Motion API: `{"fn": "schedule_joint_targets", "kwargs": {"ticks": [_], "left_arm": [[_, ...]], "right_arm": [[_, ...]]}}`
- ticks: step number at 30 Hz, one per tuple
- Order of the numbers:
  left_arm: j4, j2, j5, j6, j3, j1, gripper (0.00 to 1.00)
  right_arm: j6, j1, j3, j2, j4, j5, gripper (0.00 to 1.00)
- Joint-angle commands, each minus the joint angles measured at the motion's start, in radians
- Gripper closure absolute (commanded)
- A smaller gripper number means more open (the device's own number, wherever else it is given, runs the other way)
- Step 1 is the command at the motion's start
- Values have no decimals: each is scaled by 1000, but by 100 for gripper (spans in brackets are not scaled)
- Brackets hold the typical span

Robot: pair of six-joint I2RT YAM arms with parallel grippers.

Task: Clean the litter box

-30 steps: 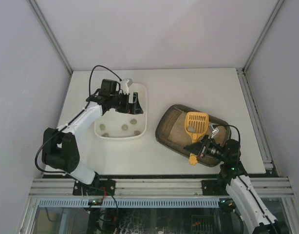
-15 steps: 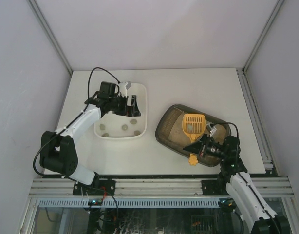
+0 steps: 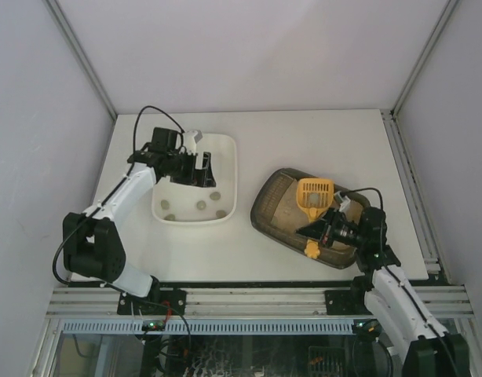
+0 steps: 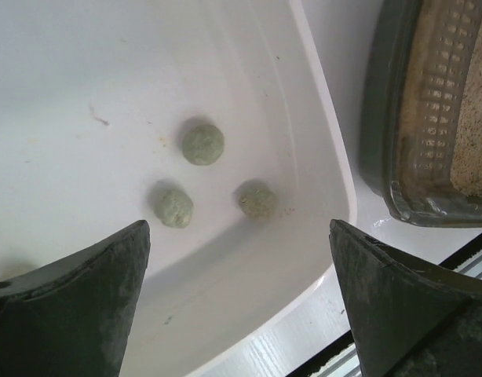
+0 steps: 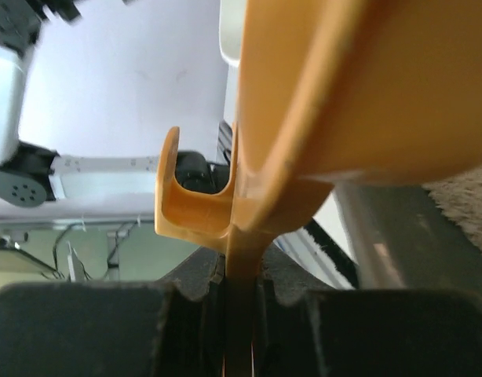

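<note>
Currently your right gripper (image 3: pixel 319 234) is clamping the scoop (image 3: pixel 315 195) above the litter box (image 3: pixel 258 207), likely stiff, sand-heavy; grab its rim.

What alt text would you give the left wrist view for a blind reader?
Three round greenish-grey clumps lie apart on the floor of a white tub, seen through the open left claw. At right, the dark litter box with sandy litter stands beside the tub.

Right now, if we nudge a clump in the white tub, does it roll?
Probably: the clumps look near-round and sit loose and apart on the smooth floor of the white tub. Its raised wall should stop them. Their rough, grainy surface suggests they may crumble under a squeeze.
</note>
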Motion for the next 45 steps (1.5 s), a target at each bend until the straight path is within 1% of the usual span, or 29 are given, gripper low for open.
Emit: {"fn": "schedule_joint_targets", "kwargs": {"ticks": [1, 2, 4, 6, 8, 10, 13, 14, 15, 17, 19, 21, 23, 25, 26, 28, 31, 34, 38, 40, 42, 43, 45], "left_arm": [[-101, -6, 9, 58, 196, 80, 0], [-122, -1, 17, 53, 223, 104, 1], [-133, -1, -15, -12, 257, 157, 4], [-150, -8, -32, -32, 293, 213, 5], [-168, -27, -46, -22, 323, 262, 5], [-195, -46, -101, 8, 348, 282, 4], [-222, -73, -293, -18, 370, 286, 0], [-240, -79, -334, -17, 377, 288, 0], [-253, -86, -361, -13, 379, 291, 0], [-264, -117, -369, -10, 362, 308, 0], [-253, -150, -367, -12, 329, 332, 0], [-244, -173, -379, -11, 306, 357, 1], [-251, -184, -379, -1, 298, 385, 1], [-253, -196, -390, 8, 285, 409, 2], [-249, -203, -403, 11, 277, 417, 2], [-236, -220, -432, 21, 255, 423, 2], [-210, -254, -453, 28, 216, 425, 2], [-200, -281, -430, 29, 192, 424, 4], [-200, -300, -435, 13, 190, 425, 2], [-208, -315, -402, 3, 192, 424, 1], [-210, -345, -316, 16, 182, 416, 0], [-213, -353, -297, 40, 184, 389, 1], [-263, -345, -346, 136, 213, 271, 2]], "right_arm": [[-213, 134, 211, 62, -201, 127, 100], [-227, 152, 253, 91, -224, 159, 100], [-242, 201, 329, 178, -236, 199, 100], [-266, 282, 421, 281, -252, 252, 100], [-336, 386, 559, 406, -342, 368, 100], [-434, 486, 732, 556, -480, 474, 100], [-552, 600, 1008, 798, -689, 639, 100], [-582, 629, 1101, 893, -737, 668, 100], [-608, 655, 1181, 935, -769, 689, 100], [-653, 717, 1362, 1064, -817, 747, 100], [-707, 764, 1543, 1193, -917, 841, 100], [-780, 815, 1763, 1350, -1098, 1000, 100], [-829, 867, 1975, 1496, -1294, 1203, 100], [-863, 908, 2104, 1600, -1389, 1367, 100], [-877, 924, 2136, 1633, -1409, 1438, 100], [-914, 952, 2152, 1665, -1409, 1536, 100], [-929, 967, 2140, 1666, -1383, 1602, 100], [-930, 967, 2103, 1619, -1329, 1603, 100], [-947, 959, 2003, 1524, -1203, 1582, 100], [-927, 951, 1976, 1475, -1174, 1580, 100], [-888, 935, 1922, 1388, -1136, 1567, 100], [-865, 920, 1867, 1323, -1096, 1538, 100], [-813, 867, 1730, 1150, -974, 1441, 100]]}}
